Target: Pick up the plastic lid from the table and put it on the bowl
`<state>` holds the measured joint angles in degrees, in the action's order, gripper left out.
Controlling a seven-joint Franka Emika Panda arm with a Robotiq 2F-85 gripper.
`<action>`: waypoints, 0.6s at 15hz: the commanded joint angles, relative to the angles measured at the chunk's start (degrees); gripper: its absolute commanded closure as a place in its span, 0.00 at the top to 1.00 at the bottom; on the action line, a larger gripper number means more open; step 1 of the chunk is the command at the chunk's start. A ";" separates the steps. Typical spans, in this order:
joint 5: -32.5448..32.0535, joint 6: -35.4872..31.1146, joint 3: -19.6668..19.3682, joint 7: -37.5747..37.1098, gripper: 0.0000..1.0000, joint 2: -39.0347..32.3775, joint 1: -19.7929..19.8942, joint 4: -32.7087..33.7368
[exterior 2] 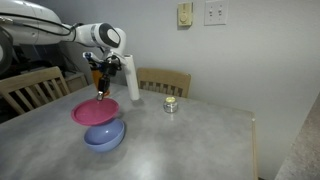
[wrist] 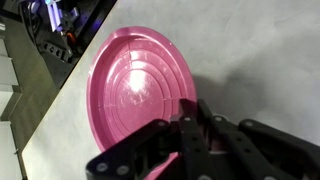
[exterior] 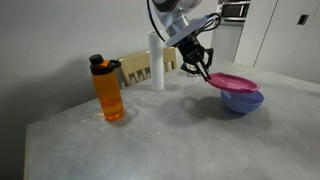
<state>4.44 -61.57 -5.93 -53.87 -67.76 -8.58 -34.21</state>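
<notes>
The plastic lid (exterior: 231, 81) is a magenta-pink disc held just above the periwinkle-blue bowl (exterior: 242, 101), tilted a little. It shows the same way in the other exterior view, lid (exterior 2: 93, 111) over bowl (exterior 2: 105, 135). My gripper (exterior: 207, 75) is shut on the lid's rim. In the wrist view the lid (wrist: 135, 85) fills the middle and the gripper fingers (wrist: 190, 125) clamp its edge. The bowl is hidden under the lid there. Both stand over the grey stone-like table (exterior: 170, 140).
An orange bottle (exterior: 108, 88) with a black cap stands on the table. A white cylinder (exterior: 157, 62) stands near the back edge, also in an exterior view (exterior 2: 131, 78). A small glass jar (exterior 2: 171, 104) sits further along. Wooden chairs (exterior 2: 165, 81) stand behind the table.
</notes>
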 commanded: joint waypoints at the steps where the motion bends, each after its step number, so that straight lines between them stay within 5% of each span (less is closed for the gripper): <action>1: 2.29 -1.88 0.51 -0.90 0.03 3.04 1.62 -5.75; 9: 2.83 -8.79 -0.16 -0.57 0.03 6.15 3.04 -15.78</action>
<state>6.42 -66.41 -5.94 -54.10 -66.93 -5.80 -40.77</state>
